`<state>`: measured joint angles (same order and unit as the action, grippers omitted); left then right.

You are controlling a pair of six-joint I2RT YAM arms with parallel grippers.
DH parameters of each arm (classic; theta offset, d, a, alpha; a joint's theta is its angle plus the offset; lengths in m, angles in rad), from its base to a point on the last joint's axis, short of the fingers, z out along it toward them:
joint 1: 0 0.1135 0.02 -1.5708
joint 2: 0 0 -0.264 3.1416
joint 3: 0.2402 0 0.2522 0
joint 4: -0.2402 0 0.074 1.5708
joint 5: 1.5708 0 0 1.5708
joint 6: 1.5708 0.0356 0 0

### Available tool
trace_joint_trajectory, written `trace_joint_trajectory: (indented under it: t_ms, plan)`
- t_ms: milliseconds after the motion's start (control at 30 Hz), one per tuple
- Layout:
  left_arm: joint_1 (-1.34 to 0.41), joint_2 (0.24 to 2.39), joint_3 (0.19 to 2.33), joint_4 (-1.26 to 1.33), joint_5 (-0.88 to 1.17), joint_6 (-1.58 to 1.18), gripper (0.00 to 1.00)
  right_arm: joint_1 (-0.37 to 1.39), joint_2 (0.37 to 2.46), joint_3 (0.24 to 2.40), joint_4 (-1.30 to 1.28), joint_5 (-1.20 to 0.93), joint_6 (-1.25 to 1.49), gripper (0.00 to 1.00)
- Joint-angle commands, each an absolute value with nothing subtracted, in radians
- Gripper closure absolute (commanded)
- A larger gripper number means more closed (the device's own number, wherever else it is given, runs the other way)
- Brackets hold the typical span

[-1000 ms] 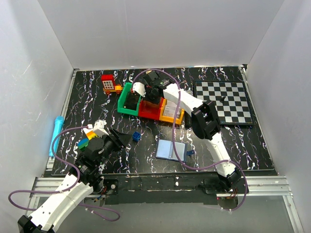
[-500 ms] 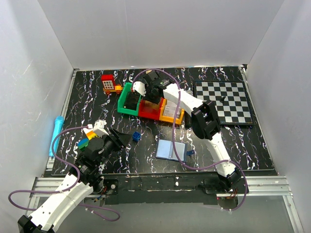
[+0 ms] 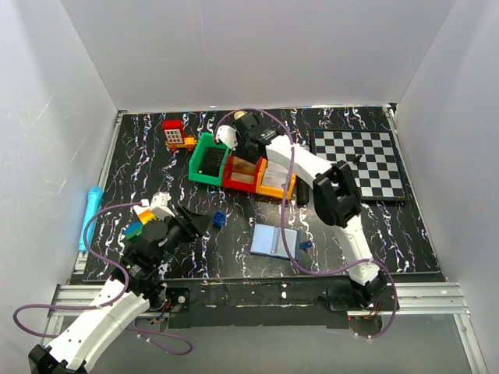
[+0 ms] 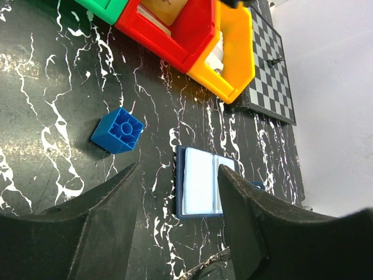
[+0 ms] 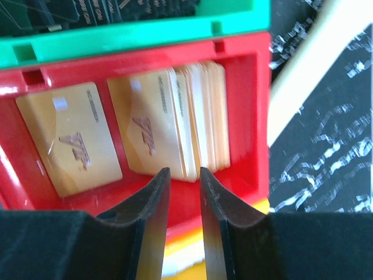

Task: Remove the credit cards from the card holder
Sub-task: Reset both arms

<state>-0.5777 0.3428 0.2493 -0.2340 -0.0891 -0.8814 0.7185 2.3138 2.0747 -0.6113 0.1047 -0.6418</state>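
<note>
card holder (image 3: 274,241) lies open and flat on the black marbled table (image 3: 140,148), lower centre of the overhead frame, pale blue-grey inside facing up, nothing touching it. judged: it is left spread like this so the pockets face upward for access. whether any card remains in it cannot be told from here. blue toy block (image 3: 220,220) sits just to its upper left, apart from it. further up the frame is a row of bins: green bin (image 3: 207,160), red bin (image 3: 242,173), orange bin (image 3: 274,183). the red bin holds gold cards, one single card (image 5: 70,146) lying flat on the left and a card stack (image 5: 175,128) leaning beside it, so this looks like the drop point for removed cards. right gripper (image 5: 183,175) hangs over the red bin, pointing down, arm stretched far up the frame, fingers a narrow gap apart with nothing between them. judged: a release pose rather than a pickup. left gripper (image 4: 179,175) is low near the left of centre, aimed toward the holder from the left, fingers well apart and empty, holder seen between them but not touched. chessboard (image 3: 359,164) at upper right is uninvolved.
</note>
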Motion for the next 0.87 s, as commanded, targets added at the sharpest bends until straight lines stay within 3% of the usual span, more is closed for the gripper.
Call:
trace_joint_trajectory:
  t_ms: [0, 100, 267, 567, 633, 833]
  plan:
    - [-0.574, 0.368, 0.275, -0.232, -0.101, -0.859, 0.44, 0.723, 2.048, 1.955, -0.424, 0.205, -0.543, 0.65]
    - [-0.574, 0.397, 0.304, -0.259, -0.123, -0.848, 0.43, 0.723, 1.886, 1.779, -0.345, 0.265, -0.412, 0.65]
    - [-0.574, 0.483, 0.388, -0.347, -0.17, -0.835, 0.3, 0.722, 1.573, 1.349, -0.175, 0.302, -0.097, 0.58]
    - [-0.574, 0.644, 0.538, -0.468, -0.249, -0.836, 0.16, 0.722, 1.064, 0.758, -0.149, 0.333, 0.323, 0.48]
    - [-0.574, 0.653, 0.552, -0.471, -0.247, -0.83, 0.16, 0.723, 0.959, 0.674, -0.144, 0.342, 0.357, 0.28]
    - [-0.574, 0.673, 0.575, -0.471, -0.261, -0.861, 0.14, 0.723, 0.801, 0.601, -0.195, 0.35, 0.364, 0.16]
